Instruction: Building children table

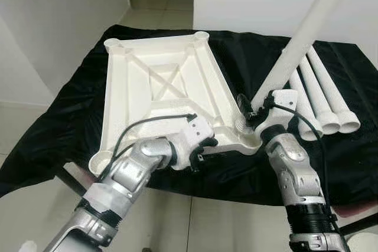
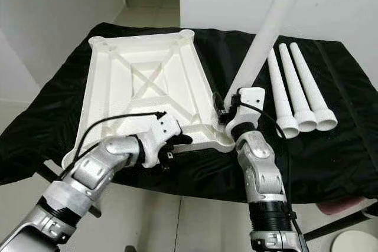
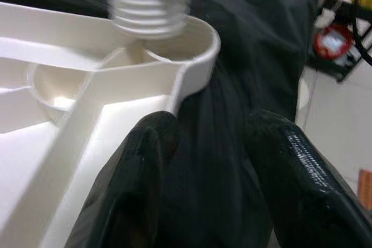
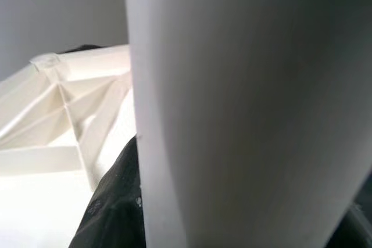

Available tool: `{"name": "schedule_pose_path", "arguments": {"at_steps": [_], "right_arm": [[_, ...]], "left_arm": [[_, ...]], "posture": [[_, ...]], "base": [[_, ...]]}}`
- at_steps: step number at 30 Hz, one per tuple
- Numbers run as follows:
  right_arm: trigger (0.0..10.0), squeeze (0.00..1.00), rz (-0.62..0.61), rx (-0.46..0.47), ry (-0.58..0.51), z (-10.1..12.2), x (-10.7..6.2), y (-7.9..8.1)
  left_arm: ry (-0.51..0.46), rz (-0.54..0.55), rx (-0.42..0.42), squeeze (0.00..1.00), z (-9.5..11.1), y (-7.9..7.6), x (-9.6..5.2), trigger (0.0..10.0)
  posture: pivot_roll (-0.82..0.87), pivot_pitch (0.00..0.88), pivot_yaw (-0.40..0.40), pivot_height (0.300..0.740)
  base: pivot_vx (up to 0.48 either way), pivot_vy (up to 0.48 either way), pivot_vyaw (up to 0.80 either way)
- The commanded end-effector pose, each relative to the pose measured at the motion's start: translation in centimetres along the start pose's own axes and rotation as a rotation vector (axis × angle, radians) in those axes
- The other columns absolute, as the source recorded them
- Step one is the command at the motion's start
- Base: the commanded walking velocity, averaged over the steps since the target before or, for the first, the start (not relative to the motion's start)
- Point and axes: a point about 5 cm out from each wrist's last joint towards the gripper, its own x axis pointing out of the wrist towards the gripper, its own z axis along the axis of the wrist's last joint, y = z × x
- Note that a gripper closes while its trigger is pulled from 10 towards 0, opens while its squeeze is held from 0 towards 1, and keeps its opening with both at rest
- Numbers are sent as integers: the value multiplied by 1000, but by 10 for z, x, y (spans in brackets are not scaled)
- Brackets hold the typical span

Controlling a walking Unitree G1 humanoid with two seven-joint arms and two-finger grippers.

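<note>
A white plastic table top [image 1: 159,87] lies upside down, ribs showing, on a black cloth [image 1: 71,110] spread over the tabletop. The right gripper [image 1: 253,116] pinches a long white leg [image 1: 295,39] near its lower end, the leg leaning up and away from the table top's near corner on the robot's right. Three more legs [image 1: 322,98] lie side by side on the cloth just beyond that corner.

The left gripper [image 1: 204,149] sits at the table top's near edge, close to the same corner. The left wrist view adds detail the head views lack: its two black fingers [image 3: 139,172] are spread, one against the edge of the table top, the other over bare cloth, and the held leg's threaded end [image 3: 151,4] hangs just above the round corner socket [image 3: 186,39]. The right wrist view shows the smooth leg up close, with the table top's ribs beside it.
</note>
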Motion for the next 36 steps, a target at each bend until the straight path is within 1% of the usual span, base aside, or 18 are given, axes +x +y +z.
{"name": "schedule_pose_path", "arguments": {"at_steps": [1,4,5,6,7,10,11,14,16,19,21,22,24,26,30,34,35,36], "right_arm": [[10000,0,46,-9,-5,0,1,3],[10000,0,56,-14,0,0,1,3],[10000,0,74,5,1,0,-1,4],[10000,0,74,5,1,0,-1,4],[10000,0,76,-15,1,-1,-3,3],[10000,0,86,-25,13,-4,-7,1],[10000,0,113,-67,42,-11,-14,-1],[10000,0,125,-76,53,-14,-17,-1],[10000,0,142,-84,76,-19,-21,0],[10000,0,148,-84,84,-21,-22,1],[10000,0,179,-121,102,-25,-27,3],[10000,0,179,-121,102,-25,-27,3],[10000,0,228,-185,117,-30,-33,3],[10000,0,228,-185,117,-30,-33,3],[10000,0,286,-229,108,-32,-35,4],[10000,0,306,-235,100,-31,-36,4],[10000,0,317,-265,94,-32,-36,3],[10000,0,317,-265,94,-32,-36,3]], "left_arm": [[-72,67,-69,0,12,14,-10,10000],[-96,92,-92,0,15,18,-14,10000],[-129,105,-111,0,19,22,-18,10000],[-129,105,-111,0,19,22,-18,10000],[-155,123,-130,0,22,25,-23,10000],[-161,149,-133,0,23,28,-28,10000],[-147,192,-129,0,23,31,-35,10000],[-137,202,-123,0,23,32,-37,10000],[-133,202,-132,0,22,31,-39,10000],[-135,200,-144,0,23,30,-39,10000],[-147,200,-159,0,25,30,-42,10000],[-147,200,-159,0,25,30,-42,10000],[-148,200,-167,0,25,29,-44,10000],[-148,200,-167,0,25,29,-44,10000],[-143,201,-171,0,24,28,-46,10000],[-142,203,-171,0,24,27,-46,10000],[-142,204,-172,0,24,26,-47,10000],[-142,204,-172,0,24,26,-47,10000]], "posture": [[-21,96,16,740],[-25,89,21,740],[-23,106,14,740],[-23,106,14,740],[-20,98,5,740],[-20,103,7,740],[-20,96,-1,740],[-20,96,-1,740],[-17,107,-4,740],[-17,107,-4,740],[-20,95,-10,740],[-20,95,-10,740],[-17,86,-12,740],[-17,86,-12,740],[-13,73,-12,740],[-11,73,-13,740],[-7,72,-14,740],[-7,72,-14,740]], "base": [[0,0,0],[0,0,0],[0,0,0],[0,0,0],[0,0,0],[0,0,0],[0,0,0],[0,0,0],[0,0,0],[0,0,0],[0,0,0],[0,0,0],[0,0,0],[0,0,0],[0,0,0],[0,0,0],[0,0,0],[0,0,0]]}}
